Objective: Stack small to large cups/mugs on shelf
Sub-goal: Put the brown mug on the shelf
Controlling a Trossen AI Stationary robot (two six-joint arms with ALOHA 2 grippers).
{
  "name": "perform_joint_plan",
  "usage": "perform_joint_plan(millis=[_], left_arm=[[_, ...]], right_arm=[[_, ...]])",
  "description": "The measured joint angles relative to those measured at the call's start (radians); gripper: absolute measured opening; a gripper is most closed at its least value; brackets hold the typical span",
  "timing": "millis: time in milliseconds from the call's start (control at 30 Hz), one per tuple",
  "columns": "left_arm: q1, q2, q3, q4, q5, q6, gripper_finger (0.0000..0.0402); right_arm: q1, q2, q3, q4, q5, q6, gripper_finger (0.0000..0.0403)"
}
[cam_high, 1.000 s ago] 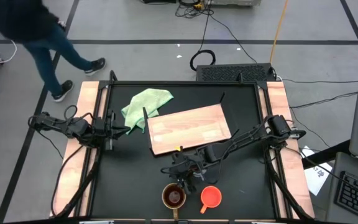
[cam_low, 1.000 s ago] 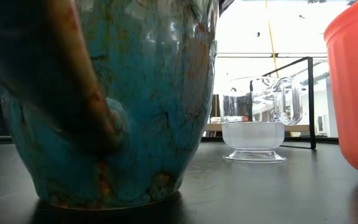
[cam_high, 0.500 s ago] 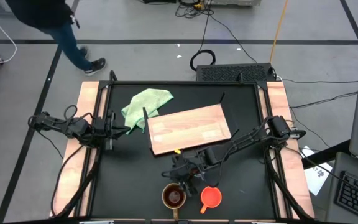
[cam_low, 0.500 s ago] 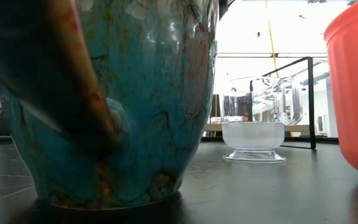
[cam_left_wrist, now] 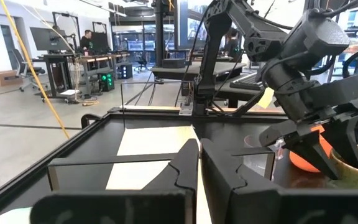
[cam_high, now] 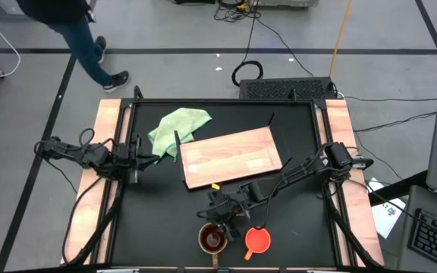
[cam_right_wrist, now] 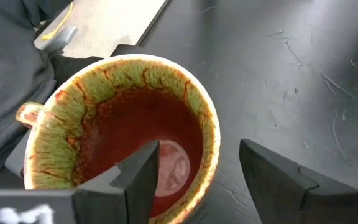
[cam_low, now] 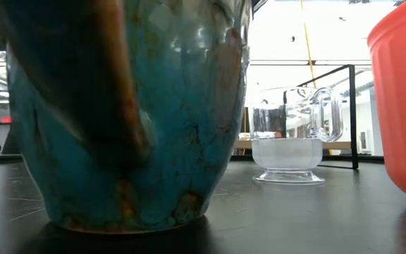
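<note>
Big glazed mug: heavy, hard, slick (breakable). Best pinched at rim wall, where right end effector straddles, spread. Left end effector pressed together.

Black table: board, cloth, mug, cup.

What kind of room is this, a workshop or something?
Probably a robotics lab. Two robot arms are mounted at a black table, cables trail over a taped grey floor, and the left wrist view shows desks with monitors behind.
</note>
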Motion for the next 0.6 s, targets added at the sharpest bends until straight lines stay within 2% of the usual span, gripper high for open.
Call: perform_joint_plan(millis=[267, 600], left_arm=[[0.000, 0.000, 0.000, -0.013, 0.000, 0.000, 0.0021], [0.000, 0.000, 0.000, -0.013, 0.000, -0.005, 0.0021]], right_arm=[[0.001, 0.000, 0.000, 0.005, 0.001, -0.036, 0.0176], [0.002, 0.000, -0.002, 0.043, 0.057, -0.056, 0.0090]])
